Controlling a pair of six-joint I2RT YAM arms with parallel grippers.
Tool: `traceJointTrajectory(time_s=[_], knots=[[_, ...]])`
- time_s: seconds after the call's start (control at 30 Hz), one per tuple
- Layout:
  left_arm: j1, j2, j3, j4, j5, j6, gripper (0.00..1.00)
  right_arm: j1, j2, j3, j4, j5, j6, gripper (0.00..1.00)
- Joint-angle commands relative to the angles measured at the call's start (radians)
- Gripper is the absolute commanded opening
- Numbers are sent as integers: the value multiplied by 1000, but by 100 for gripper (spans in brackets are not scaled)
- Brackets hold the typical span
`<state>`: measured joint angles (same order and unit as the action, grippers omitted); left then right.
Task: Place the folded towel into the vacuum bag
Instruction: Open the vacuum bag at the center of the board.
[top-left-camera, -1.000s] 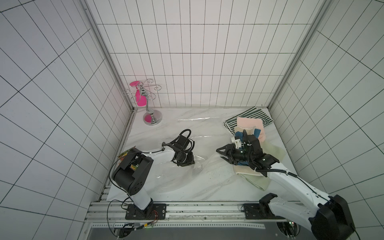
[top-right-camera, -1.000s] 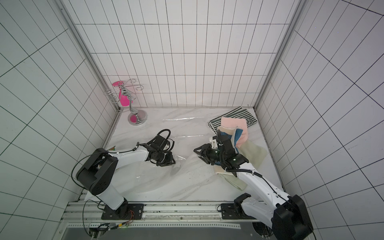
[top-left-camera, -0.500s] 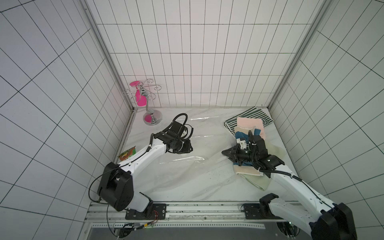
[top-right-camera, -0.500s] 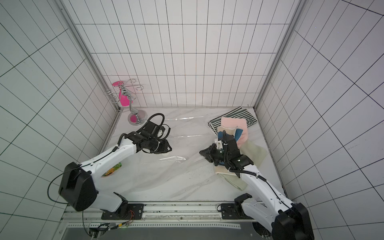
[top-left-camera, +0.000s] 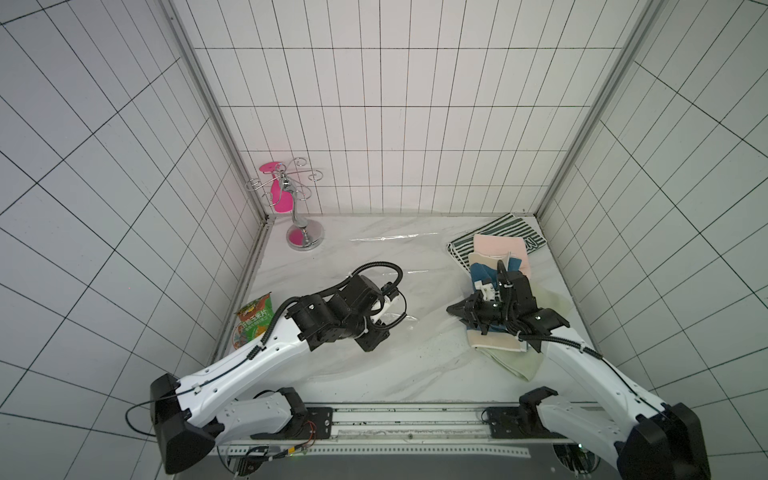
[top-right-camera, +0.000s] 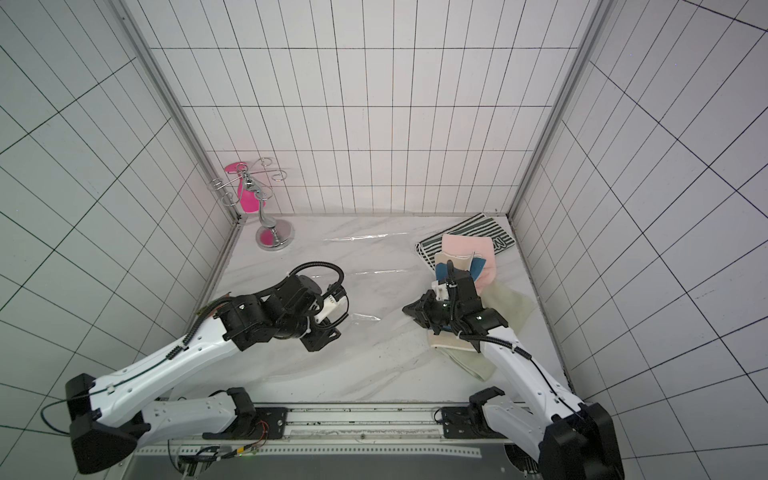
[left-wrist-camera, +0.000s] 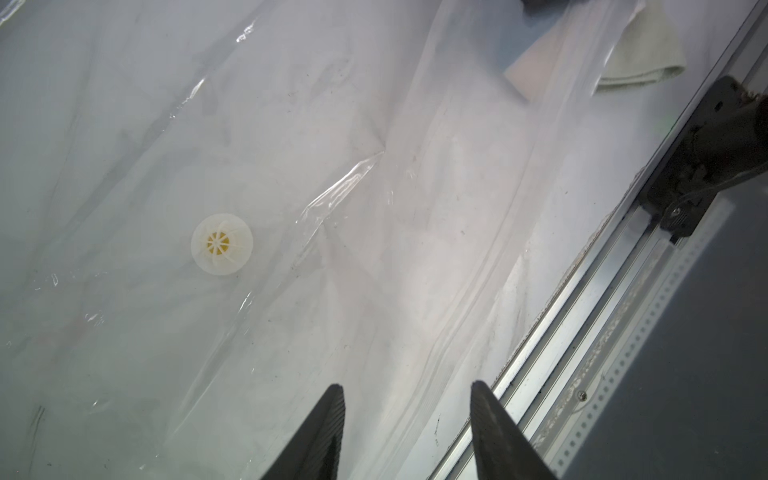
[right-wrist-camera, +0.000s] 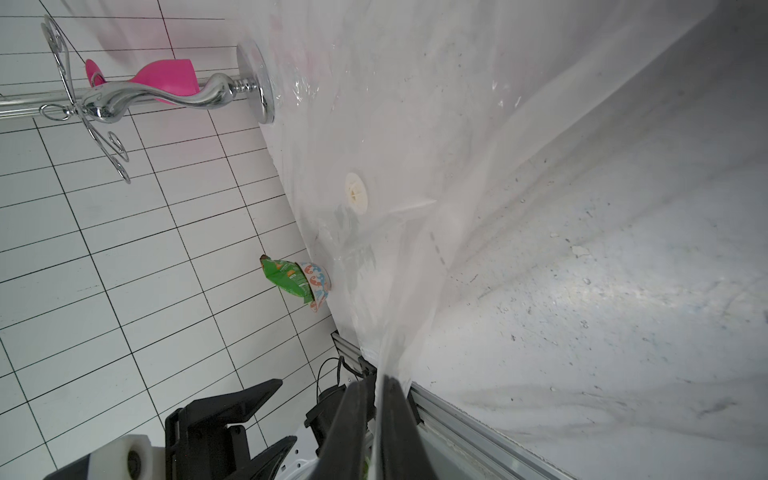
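The vacuum bag lies clear over the middle of the marble table, its right edge held up. Its round white valve shows in both wrist views. My right gripper is shut on the bag's right edge, a strip of film pinched between its jaws. My left gripper hangs open over the bag's near part, holding nothing. Folded towels lie stacked at the right: a cream towel under my right arm, a pink towel farther back.
A striped cloth and a pale green cloth lie in the same stack. A chrome stand with a pink cup stands back left. A green snack packet leans on the left wall. A metal rail borders the table's front edge.
My left gripper has opened and risen and turned over the bag. My right gripper has closed on the bag's edge and barely shifted.
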<state>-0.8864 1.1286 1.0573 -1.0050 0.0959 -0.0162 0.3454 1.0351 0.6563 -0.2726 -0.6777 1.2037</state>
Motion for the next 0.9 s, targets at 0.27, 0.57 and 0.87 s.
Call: traceJointTrajectory(time_s=[0.27, 0.57, 0.87], knots=[[-114, -17, -92, 141, -11, 142, 62, -26, -4, 56, -29, -35, -6, 13], [-137, -29, -177, 225, -72, 178, 63, -34, -11, 55, -29, -46, 0, 13], [-144, -25, -230, 239, -123, 223, 63, -37, -10, 57, -28, -49, 0, 12]])
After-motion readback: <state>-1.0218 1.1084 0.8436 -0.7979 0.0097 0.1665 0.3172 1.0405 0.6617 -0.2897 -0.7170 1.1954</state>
